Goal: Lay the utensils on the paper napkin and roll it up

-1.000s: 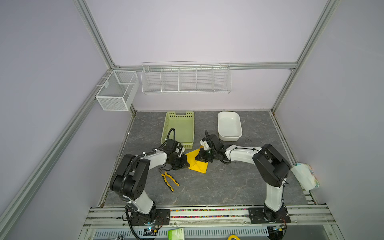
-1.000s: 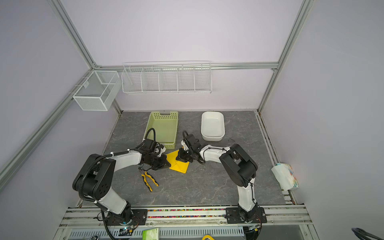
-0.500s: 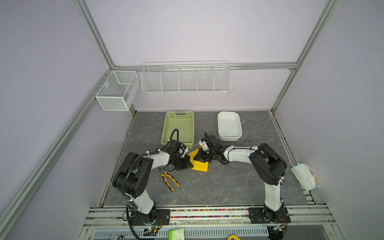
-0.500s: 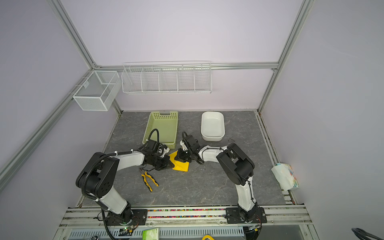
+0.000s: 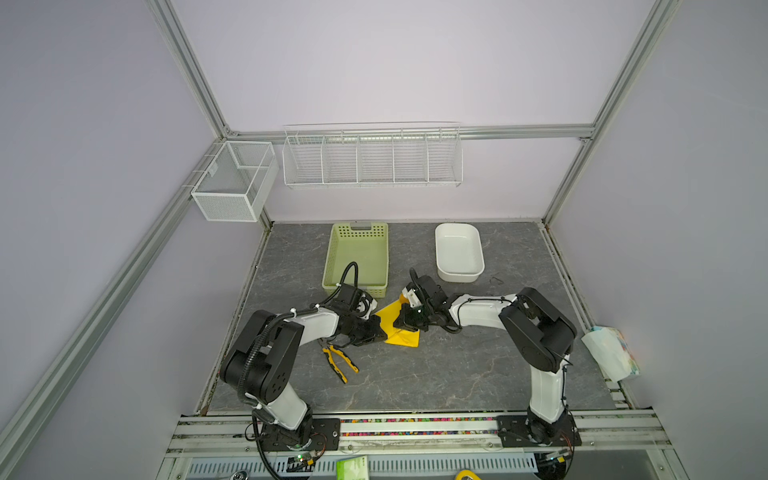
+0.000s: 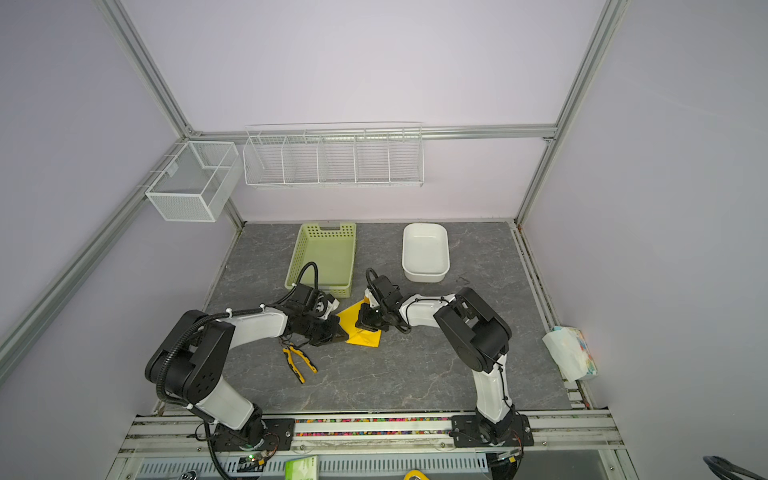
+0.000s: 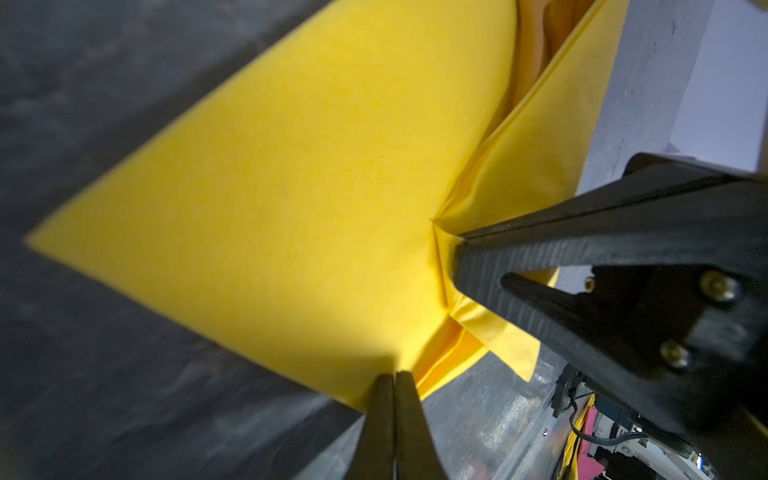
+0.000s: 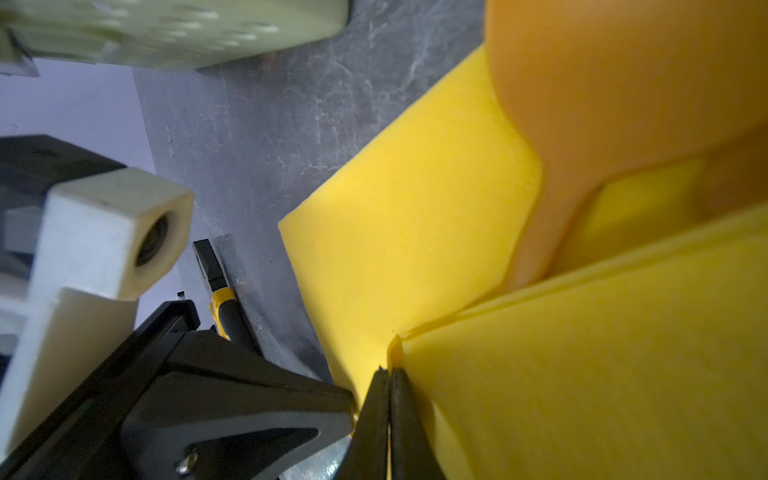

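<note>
Toward the near-left of the tabletop [image 5: 415, 374] lie the pliers [image 5: 334, 357], just beside the left arm. Past them, mid-tabletop, we find the paper napkin [image 5: 395, 332], partly folded over, between both arms. The top views hide the grips. The wrist views show the left gripper [image 7: 394, 376] and the right gripper [image 8: 389, 374] each closed tight, pinching a napkin edge. Both wrist views show the orange utensils [image 8: 602, 91] inside the fold. Toward the far edge stand the green basket [image 5: 330, 257] and the white tub [image 5: 459, 276].
</note>
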Controlling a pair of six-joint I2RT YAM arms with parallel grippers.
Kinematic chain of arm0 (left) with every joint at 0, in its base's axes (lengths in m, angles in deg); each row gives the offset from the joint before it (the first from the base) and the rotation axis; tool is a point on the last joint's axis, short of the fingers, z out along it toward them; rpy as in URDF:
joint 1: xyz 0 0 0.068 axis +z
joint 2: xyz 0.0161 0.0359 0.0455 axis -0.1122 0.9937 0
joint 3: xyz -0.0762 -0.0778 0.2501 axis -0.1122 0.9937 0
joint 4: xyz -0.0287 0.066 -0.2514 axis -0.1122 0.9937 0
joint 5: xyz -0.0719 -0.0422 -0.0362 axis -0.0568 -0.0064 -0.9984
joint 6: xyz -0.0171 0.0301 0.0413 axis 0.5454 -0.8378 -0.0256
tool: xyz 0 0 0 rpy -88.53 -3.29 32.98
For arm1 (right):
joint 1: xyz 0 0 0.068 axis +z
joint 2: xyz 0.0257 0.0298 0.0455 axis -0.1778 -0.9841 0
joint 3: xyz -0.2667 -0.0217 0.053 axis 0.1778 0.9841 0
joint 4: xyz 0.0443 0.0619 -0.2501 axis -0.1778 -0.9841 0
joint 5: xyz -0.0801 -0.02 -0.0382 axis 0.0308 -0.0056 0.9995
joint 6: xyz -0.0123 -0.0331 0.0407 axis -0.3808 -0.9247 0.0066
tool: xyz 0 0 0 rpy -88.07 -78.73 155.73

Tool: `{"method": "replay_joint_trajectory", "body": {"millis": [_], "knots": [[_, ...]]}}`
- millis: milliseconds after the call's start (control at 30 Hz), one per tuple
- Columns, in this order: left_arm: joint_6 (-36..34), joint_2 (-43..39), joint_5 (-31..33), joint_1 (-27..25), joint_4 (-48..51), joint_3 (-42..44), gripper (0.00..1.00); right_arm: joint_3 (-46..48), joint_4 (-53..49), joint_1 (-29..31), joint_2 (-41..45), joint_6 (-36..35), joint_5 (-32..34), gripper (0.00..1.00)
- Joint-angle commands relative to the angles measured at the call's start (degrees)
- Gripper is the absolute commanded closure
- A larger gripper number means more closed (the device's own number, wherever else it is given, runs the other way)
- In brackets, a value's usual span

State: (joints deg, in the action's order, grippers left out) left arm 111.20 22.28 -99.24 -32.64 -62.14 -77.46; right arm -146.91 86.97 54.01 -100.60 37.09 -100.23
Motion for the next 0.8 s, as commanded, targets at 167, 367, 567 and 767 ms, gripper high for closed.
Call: {"method": "replay_joint_trajectory", "body": {"millis": [167, 367, 567, 767], "knots": [[1.6, -0.9, -0.7, -3.0, 1.8, 0.9, 0.96, 2.8, -0.5, 0.4, 3.4, -0.5, -1.8, 0.92], [2.8, -1.6, 0.1, -6.0, 2.1, 0.1, 0.96, 2.9, 1.0, 0.5, 2.6, -0.5, -4.6, 0.91], [5.1, -5.3, 3.3, -6.0, 1.4, 1.0, 0.96, 3.6, 1.4, 0.7, 1.8, 0.2, -3.7, 0.89], [11.9, -8.3, 2.8, -6.1, -6.3, 3.9, 0.95, 4.4, 1.4, 0.7, 1.7, 0.5, -3.3, 0.88]]}}
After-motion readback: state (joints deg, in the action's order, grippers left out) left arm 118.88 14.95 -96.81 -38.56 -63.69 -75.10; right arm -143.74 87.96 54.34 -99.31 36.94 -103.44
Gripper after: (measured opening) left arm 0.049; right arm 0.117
